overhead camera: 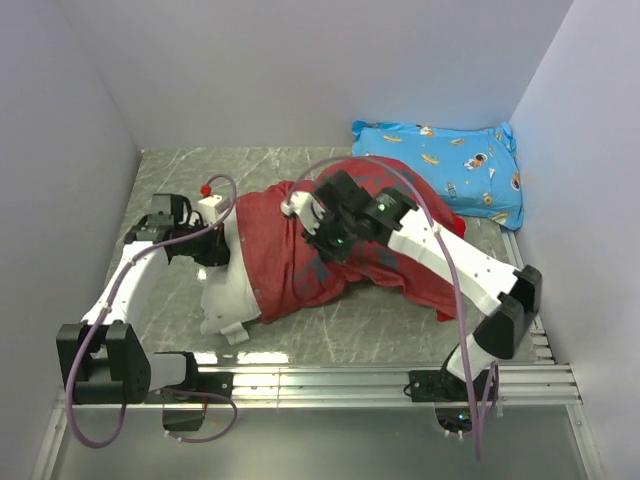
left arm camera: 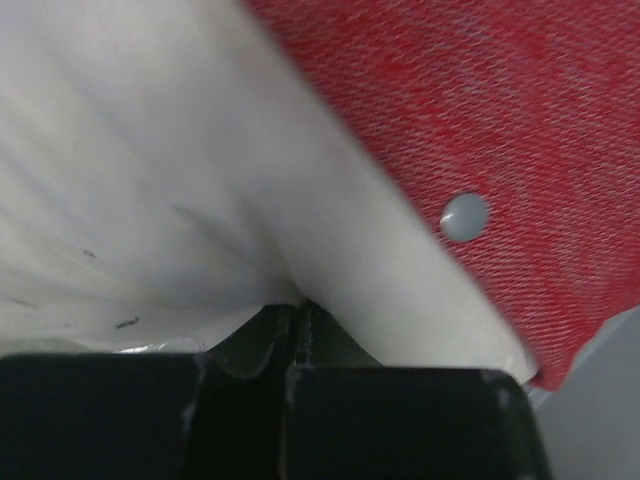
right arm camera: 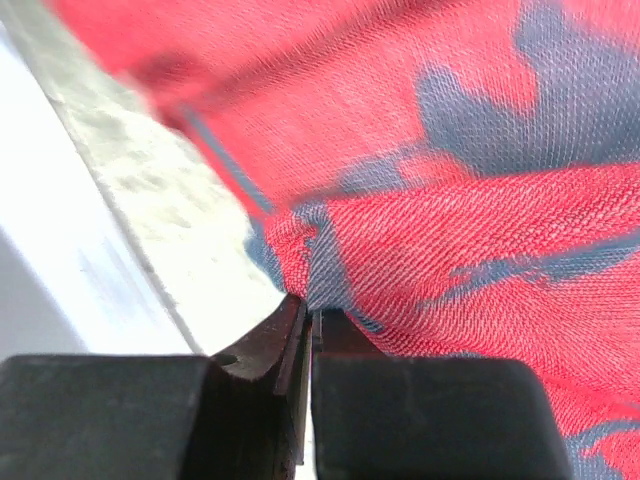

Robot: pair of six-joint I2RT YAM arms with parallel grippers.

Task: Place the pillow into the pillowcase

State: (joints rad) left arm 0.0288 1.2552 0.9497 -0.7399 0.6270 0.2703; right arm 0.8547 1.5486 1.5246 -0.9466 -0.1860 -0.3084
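We see the white pillow (overhead camera: 222,300) on the grey table (overhead camera: 165,175), with its right part inside the red pillowcase (overhead camera: 270,255). The left gripper (overhead camera: 215,247) is at the pillow's left edge. The right gripper (overhead camera: 318,240) is shut on the red cloth, moving it. A blue pillow (overhead camera: 450,170) lies in the far right corner.

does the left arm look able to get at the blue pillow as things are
Probably not. The left gripper is shut on the pillow at the left, and the blue pillow lies in the far right corner, past the pillowcase and the right arm.
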